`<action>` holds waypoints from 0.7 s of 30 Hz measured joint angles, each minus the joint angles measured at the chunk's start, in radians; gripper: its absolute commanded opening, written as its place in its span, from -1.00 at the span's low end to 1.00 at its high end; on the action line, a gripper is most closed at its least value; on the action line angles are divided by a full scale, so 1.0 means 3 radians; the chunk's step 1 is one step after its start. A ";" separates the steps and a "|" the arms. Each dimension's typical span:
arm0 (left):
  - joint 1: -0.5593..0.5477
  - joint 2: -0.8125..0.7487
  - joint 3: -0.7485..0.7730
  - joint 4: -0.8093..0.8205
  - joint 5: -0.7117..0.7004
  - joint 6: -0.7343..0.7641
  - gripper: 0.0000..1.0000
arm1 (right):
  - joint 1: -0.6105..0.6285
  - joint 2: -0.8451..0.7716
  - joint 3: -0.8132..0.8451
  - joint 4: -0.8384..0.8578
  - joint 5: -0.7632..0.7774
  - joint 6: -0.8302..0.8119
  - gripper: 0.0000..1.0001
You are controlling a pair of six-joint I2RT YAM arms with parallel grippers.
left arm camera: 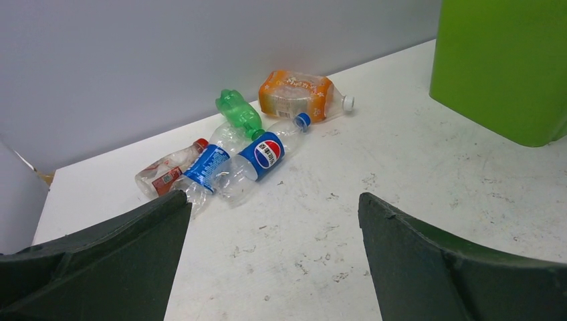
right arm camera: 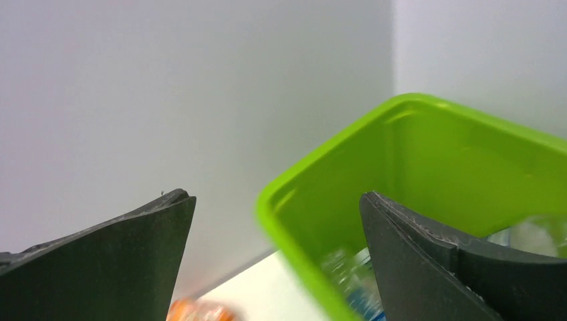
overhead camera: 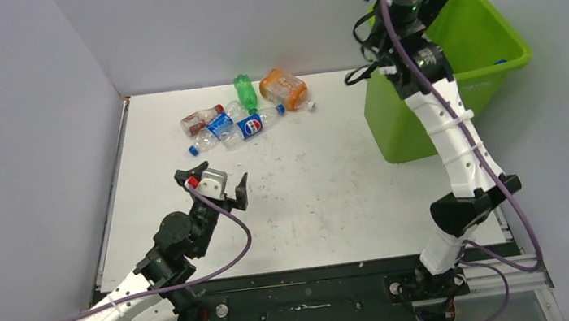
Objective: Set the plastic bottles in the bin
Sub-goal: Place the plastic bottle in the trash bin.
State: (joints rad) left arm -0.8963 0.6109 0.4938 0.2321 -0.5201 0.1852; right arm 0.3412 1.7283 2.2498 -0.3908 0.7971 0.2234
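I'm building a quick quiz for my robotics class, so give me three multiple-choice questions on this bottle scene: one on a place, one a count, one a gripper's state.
1. Where does the bin stand?
A. near left corner
B. far right of the table
C. between the arm bases

2. How many plastic bottles lie on the table outside the bin?
A. two
B. nine
C. five

3. How is the right gripper?
A. open and empty above the bin
B. shut on a bottle
C. shut on the bin's rim

Answers:
1 B, the top view shows it at the far right.
2 C, one red-labelled, two blue-labelled, one green and one orange lie clustered.
3 A, its wrist view shows jaws spread with nothing between them.
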 measured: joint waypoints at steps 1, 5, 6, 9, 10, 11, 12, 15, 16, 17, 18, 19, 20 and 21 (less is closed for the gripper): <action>0.0001 0.0001 0.0000 0.0000 -0.0004 0.0010 0.92 | 0.0197 -0.0086 -0.0102 0.0142 0.0013 -0.0076 1.00; 0.0000 0.0008 0.0000 0.0003 -0.0034 0.0034 0.92 | 0.1165 -0.0652 -0.0886 0.0730 0.0081 -0.0416 1.00; 0.0000 0.0010 0.0000 0.0004 -0.0050 0.0037 0.92 | 0.1424 -0.0799 -0.1090 0.0846 0.0066 -0.0460 1.00; 0.0000 0.0017 0.0000 0.0011 -0.0103 0.0037 0.92 | 0.2007 -0.1212 -0.1619 0.1053 -0.0022 -0.0532 1.00; 0.0000 0.0020 0.0000 0.0011 -0.0121 0.0037 0.93 | 0.2127 -0.1349 -0.1792 0.1101 -0.0056 -0.0529 1.00; 0.0000 0.0028 0.0000 0.0010 -0.0149 0.0036 0.92 | 0.2224 -0.1483 -0.1967 0.1137 -0.0104 -0.0510 1.00; 0.0000 0.0042 0.0000 0.0010 -0.0177 0.0034 0.92 | 0.2318 -0.1645 -0.2190 0.1176 -0.0174 -0.0473 1.00; 0.0000 0.0083 0.0013 -0.0029 -0.0223 0.0008 0.92 | 0.2488 -0.2019 -0.2815 0.1241 -0.0376 -0.0257 1.00; 0.0000 0.0092 0.0025 -0.0062 -0.0223 -0.0006 0.92 | 0.2515 -0.2127 -0.3052 0.1278 -0.0449 -0.0164 1.00; 0.0000 0.0097 0.0045 -0.0095 -0.0221 -0.0027 0.92 | 0.2532 -0.2225 -0.3302 0.1314 -0.0516 -0.0086 1.00; 0.0000 0.0097 0.0061 -0.0123 -0.0220 -0.0047 0.92 | 0.2537 -0.2313 -0.3568 0.1344 -0.0585 0.0008 1.00; 0.0000 0.0097 0.0079 -0.0142 -0.0220 -0.0062 0.92 | 0.2537 -0.2385 -0.3826 0.1366 -0.0635 0.0089 1.00; 0.0001 0.0103 0.0103 -0.0168 -0.0221 -0.0075 0.93 | 0.2537 -0.2444 -0.4077 0.1383 -0.0679 0.0173 1.00; 0.0003 0.0122 0.0128 -0.0182 -0.0225 -0.0088 0.92 | 0.2537 -0.2491 -0.4311 0.1389 -0.0707 0.0243 1.00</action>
State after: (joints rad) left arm -0.8955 0.6476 0.5323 0.1776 -0.5877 0.1589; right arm 1.1023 0.9810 0.9565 0.0257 0.5850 0.2962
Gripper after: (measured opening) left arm 0.960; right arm 0.999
